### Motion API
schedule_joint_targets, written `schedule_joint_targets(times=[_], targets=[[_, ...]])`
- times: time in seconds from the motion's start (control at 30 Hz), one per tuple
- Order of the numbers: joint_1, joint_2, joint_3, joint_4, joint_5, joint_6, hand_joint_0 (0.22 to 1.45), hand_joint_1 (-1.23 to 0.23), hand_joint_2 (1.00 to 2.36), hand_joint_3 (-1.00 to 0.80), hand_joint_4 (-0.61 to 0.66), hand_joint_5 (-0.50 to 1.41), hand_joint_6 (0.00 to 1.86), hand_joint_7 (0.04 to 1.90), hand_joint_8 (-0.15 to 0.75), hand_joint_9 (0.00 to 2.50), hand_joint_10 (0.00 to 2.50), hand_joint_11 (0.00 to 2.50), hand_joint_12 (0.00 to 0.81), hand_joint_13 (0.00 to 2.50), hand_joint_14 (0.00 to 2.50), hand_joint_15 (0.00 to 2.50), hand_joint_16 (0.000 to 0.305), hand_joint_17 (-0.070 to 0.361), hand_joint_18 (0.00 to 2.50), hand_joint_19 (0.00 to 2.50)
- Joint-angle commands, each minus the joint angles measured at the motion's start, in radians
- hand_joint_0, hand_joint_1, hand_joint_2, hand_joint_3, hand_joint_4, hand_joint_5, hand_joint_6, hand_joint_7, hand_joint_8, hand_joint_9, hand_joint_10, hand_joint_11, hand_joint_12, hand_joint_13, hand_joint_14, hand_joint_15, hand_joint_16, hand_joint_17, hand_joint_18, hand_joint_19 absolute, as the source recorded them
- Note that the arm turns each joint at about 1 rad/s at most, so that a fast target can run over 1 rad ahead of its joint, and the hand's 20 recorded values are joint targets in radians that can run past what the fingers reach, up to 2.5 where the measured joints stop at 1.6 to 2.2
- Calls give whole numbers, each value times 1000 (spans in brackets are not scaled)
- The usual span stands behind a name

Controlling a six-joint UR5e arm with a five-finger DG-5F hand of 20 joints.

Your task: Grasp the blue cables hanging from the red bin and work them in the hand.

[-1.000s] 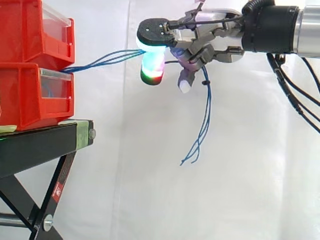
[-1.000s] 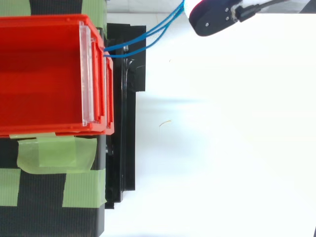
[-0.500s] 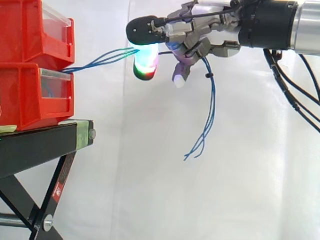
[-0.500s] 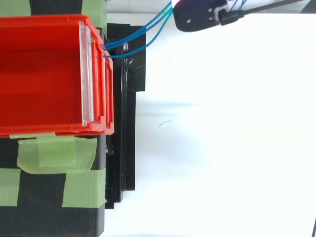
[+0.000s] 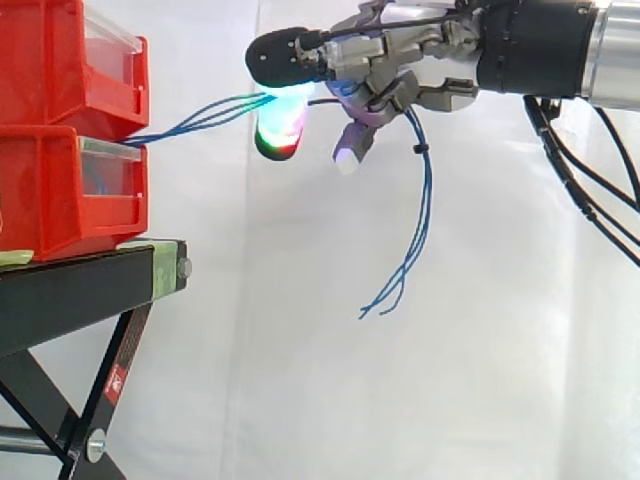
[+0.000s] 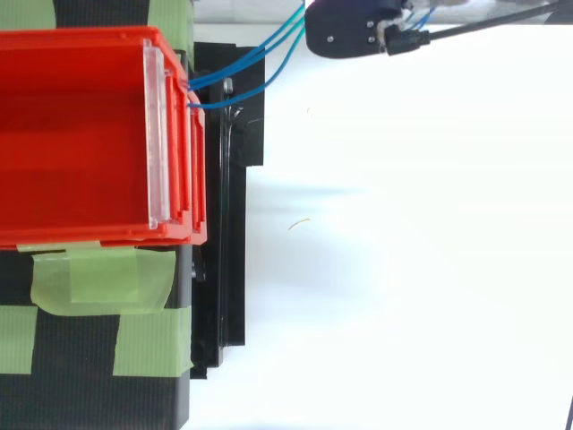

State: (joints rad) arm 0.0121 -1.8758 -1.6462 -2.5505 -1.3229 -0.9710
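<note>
1. I'm watching the hand point(image 5: 395, 75) hanging high up, right of the stacked red bins point(image 5: 60, 190), with its fingers curled round the blue cables point(image 5: 205, 117).
2. The cables are leaving the bins' front where the upper bin meets the lower one, and are rising rightward into the hand.
3. Their loose ends are dangling below the hand, well apart from the black stand point(image 5: 90, 285).
4. From above, I'm seeing the cables fanning out between bin front and hand.

Curled fingers point(image 5: 279, 128) hide where the blue cables point(image 5: 200, 118) cross the hand point(image 5: 420, 58).
</note>
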Motion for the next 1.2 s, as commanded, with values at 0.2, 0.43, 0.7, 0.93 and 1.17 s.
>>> schedule_joint_targets(times=[0.2,0.43,0.7,0.93,1.17], targets=[[-8,0,0,-27,-39,0,842,-632,1003,-134,319,456,105,1334,422,819,2500,2500,529,1129,2500,1538,78,174,1334,145],[-9,0,-1,-25,-39,0,837,-658,1006,-97,321,399,159,1298,429,730,2500,2500,532,1068,2500,1535,76,172,1255,173],[-12,0,-1,-25,-39,-1,783,-669,1159,-77,338,305,228,1235,459,523,2500,2475,552,934,2500,1475,81,182,1111,108],[-18,0,0,-28,-42,0,794,-678,1008,-284,316,242,224,1239,451,373,2500,2455,539,807,2500,1464,74,167,946,239],[-24,3,0,-28,-62,3,844,-685,1003,-18,326,239,244,1211,444,364,2500,2359,532,804,2500,1427,73,165,952,243]])
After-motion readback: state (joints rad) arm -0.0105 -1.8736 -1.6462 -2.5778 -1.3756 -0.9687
